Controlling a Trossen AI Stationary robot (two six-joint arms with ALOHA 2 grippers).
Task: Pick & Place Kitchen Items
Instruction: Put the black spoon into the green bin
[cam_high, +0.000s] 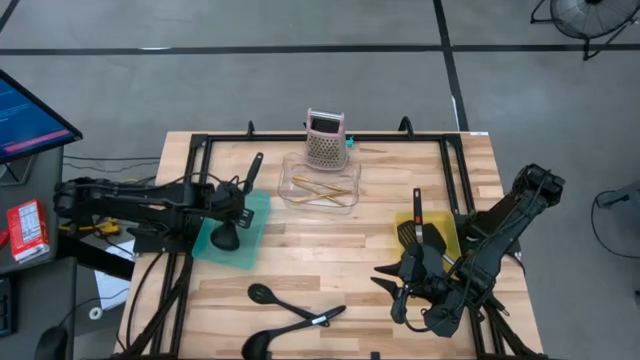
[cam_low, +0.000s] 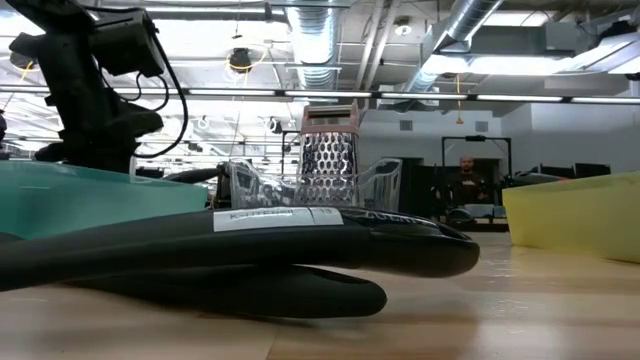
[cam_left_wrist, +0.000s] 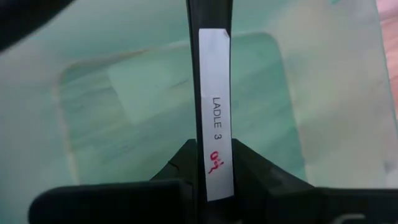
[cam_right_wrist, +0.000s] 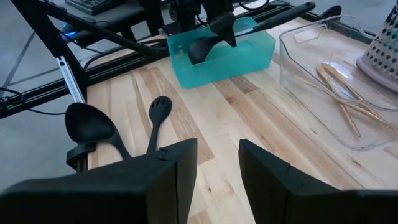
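The left gripper (cam_high: 222, 203) sits over the teal bin (cam_high: 256, 243), its fingers (cam_left_wrist: 258, 171) pinched tight on the handle of a black ladle (cam_high: 228, 232). The ladle's bowl hangs down inside the bin, and its handle runs up and out past the bin's far edge. From the wrist, a white label reading "LADLE 3" with a red scribble shows on the handle, right between the fingers.

Taking the teal bin as the marker: just beyond its far right corner stands a clear tray (cam_high: 319, 186) with thin golden sticks (cam_high: 321, 190) lying in it, and the pink grater (cam_high: 326, 138) stands upright in the far end of that tray. On the bare wood nearer the front edge than the bin lie a black slotted spoon (cam_high: 282, 303) and a second black ladle (cam_high: 258, 343), their handles crossing, one with a white label. Well off to the bin's right is a yellow bin (cam_high: 447, 232) holding a black slotted turner (cam_high: 411, 231).

The right gripper (cam_high: 398, 293) hovers at the front of the yellow bin, fingers (cam_right_wrist: 268, 171) parted with a gap and nothing between them.
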